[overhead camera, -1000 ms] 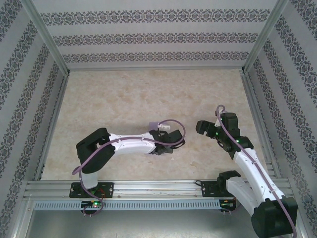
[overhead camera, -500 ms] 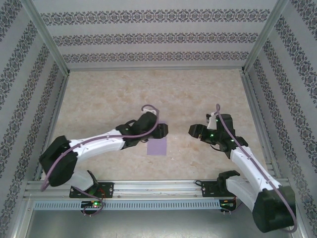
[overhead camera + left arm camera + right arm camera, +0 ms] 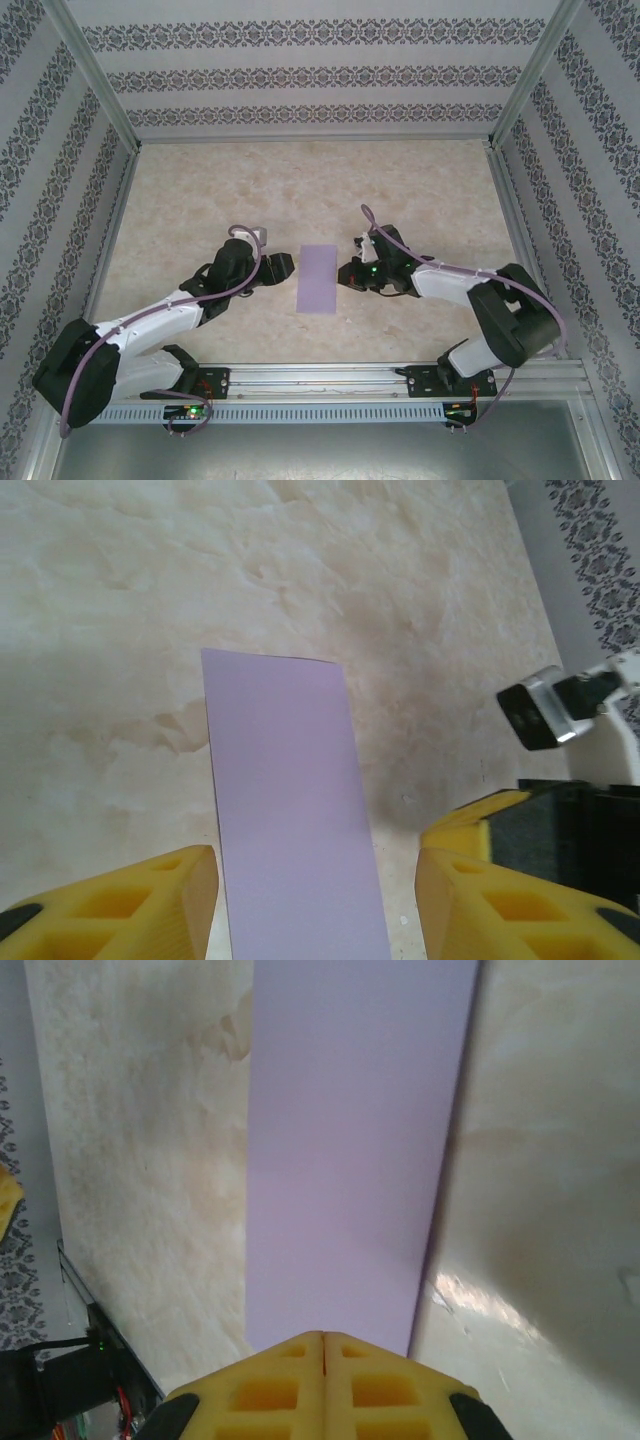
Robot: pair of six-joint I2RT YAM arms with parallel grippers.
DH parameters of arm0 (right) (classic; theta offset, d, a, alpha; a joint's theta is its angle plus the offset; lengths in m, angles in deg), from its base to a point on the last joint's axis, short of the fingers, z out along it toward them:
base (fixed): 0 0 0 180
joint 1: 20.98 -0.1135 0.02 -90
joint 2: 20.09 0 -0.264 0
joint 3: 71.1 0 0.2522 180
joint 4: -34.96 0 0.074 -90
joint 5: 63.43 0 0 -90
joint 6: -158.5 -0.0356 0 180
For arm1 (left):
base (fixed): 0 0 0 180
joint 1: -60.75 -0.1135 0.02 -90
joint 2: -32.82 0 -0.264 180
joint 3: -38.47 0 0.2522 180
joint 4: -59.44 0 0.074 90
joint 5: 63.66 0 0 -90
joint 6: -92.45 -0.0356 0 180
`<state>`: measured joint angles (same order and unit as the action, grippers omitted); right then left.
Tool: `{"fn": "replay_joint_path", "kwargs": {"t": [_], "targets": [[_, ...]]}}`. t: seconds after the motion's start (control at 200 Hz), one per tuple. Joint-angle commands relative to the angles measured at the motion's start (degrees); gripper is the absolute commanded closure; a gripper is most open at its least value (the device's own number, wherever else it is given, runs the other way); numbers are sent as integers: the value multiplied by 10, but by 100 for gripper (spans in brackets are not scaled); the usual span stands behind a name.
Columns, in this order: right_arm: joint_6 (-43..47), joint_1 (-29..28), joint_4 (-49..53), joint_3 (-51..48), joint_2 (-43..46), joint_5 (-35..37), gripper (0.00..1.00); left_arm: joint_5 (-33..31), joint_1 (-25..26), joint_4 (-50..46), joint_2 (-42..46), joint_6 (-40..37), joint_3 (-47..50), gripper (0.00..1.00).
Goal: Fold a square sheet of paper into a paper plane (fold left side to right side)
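Lavender sheet (image 3: 318, 279) flat mid-table, long axis near-to-far — squarely between both. Right gripper (image 3: 348, 275) fingers together at its right edge; left gripper (image 3: 283, 267) jaws apart, just left of it.

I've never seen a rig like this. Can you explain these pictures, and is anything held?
Two robot arms stand at the near edge of a table. One picture looks down from above; the other two come from wrist cameras, so the yellow blocks are each arm's own fingers. On its marbled top lies a lavender sheet of paper, a narrow rectangle. The left gripper is open beside it. The right gripper is shut at its edge; whether it pinches the paper is unclear.
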<state>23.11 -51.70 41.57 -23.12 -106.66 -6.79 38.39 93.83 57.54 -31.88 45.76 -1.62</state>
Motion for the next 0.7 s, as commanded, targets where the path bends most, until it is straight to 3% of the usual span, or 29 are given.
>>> {"fn": "replay_joint_path", "kwargs": {"t": [0.0, 0.5, 0.695], "targets": [[-10, -12, -47, 24, -32, 17, 100, 19, -13, 19, 14, 3, 13, 46], [16, -11, -33, 38, -116, 37, 100, 32, -20, -41, -9, -2, -1, 46], [29, -11, -15, 23, -124, 48, 100, 73, -19, -66, -49, -6, -28, 46]]}}
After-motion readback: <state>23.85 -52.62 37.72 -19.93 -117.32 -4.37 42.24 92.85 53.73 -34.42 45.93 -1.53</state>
